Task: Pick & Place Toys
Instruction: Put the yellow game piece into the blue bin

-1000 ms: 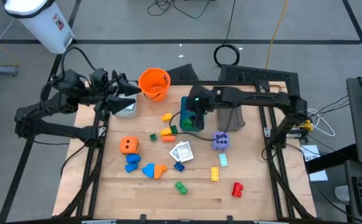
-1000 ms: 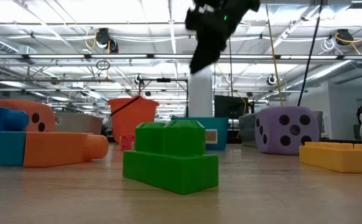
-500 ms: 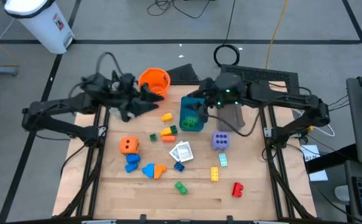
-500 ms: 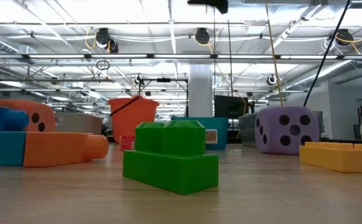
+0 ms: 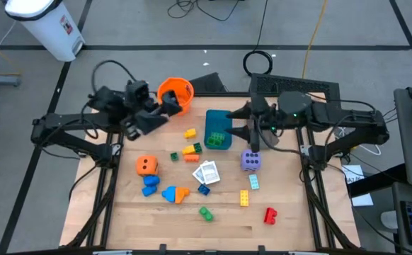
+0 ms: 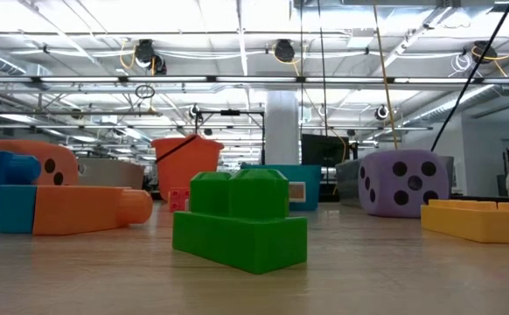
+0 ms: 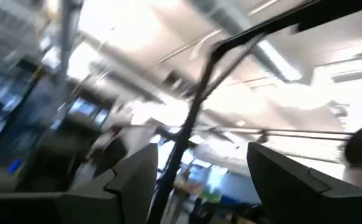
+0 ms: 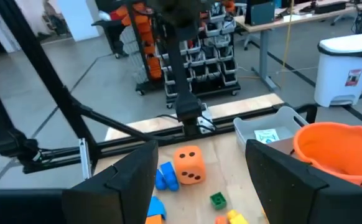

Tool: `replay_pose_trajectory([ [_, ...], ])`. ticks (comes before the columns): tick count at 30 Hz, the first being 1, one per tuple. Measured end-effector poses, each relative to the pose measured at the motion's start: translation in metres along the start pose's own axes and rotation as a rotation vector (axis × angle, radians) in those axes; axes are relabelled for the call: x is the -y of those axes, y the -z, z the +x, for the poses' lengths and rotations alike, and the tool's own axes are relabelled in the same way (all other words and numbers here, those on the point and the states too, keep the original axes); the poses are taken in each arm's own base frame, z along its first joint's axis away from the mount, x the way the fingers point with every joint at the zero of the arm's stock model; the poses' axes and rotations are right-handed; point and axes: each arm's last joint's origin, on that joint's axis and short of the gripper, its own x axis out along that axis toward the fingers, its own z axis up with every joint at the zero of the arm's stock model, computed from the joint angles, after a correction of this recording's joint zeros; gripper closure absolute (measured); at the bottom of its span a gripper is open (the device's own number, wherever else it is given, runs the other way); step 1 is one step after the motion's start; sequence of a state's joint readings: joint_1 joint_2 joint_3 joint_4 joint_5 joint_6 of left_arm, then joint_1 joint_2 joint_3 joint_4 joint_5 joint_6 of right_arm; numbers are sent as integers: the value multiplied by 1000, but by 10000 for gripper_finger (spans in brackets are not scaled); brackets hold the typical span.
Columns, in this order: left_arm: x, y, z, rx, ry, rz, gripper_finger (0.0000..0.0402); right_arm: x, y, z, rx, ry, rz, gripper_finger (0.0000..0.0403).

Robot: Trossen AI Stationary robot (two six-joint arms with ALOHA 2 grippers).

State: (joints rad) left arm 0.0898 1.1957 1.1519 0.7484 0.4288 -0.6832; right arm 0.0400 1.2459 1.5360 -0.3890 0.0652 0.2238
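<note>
We see both arms raised above the far half of the table (image 5: pixel 192 219). The left gripper (image 5: pixel 165 111) hangs just beside the orange bucket (image 5: pixel 175 94) at the far left; in its wrist view its two fingers (image 7: pixel 131 180) stand apart with only the ceiling between them, so its jaws are parted and hold nothing. The right gripper (image 5: pixel 245 122) hangs between the teal tray (image 5: pixel 218 129) and the arm's own body, above the table's far middle. Its fingers (image 8: pixel 131 177) also stand apart with nothing between them.

The toys lie scattered on the wood. The orange die (image 5: pixel 146 166) sits toward the left side, with blue bricks (image 5: pixel 150 183) just in front of it and a blue and orange brick (image 5: pixel 175 193) near those. A yellow brick (image 5: pixel 190 133) lies near the teal tray, and a cluster of yellow, orange and green bricks (image 5: pixel 190 151) lies a little nearer to us. A green brick (image 5: pixel 219 136) rests inside the teal tray. The white cards (image 5: pixel 207 172) lie near the middle, touching a small blue brick (image 5: pixel 204 188). The purple die (image 5: pixel 250 161) stands right of the middle, below the right gripper. Toward the near edge lie a green brick (image 5: pixel 206 212), a yellow brick (image 5: pixel 244 197) and a red brick (image 5: pixel 270 215). A light blue brick lies between the purple die and that yellow brick.

From table height, we see the green brick (image 6: pixel 240 219) closest, the orange die (image 6: pixel 27 162) at left and the purple die (image 6: pixel 400 182) at right.
</note>
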Motion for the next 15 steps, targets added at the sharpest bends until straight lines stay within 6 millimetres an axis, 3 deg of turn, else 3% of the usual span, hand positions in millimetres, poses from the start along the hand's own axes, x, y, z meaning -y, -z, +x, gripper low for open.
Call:
replay_pose_trajectory([
  [6,3,-8,-3,-43,-74,-7,151,-20,4,-7,-10,-28,-17,165],
  [10,6,-14,-7,-234,-351,59,151,-31,9,-9,-32,-21,-30,165],
  [15,1,-5,-17,-547,-733,147,151,-36,22,-12,-128,47,-24,165],
])
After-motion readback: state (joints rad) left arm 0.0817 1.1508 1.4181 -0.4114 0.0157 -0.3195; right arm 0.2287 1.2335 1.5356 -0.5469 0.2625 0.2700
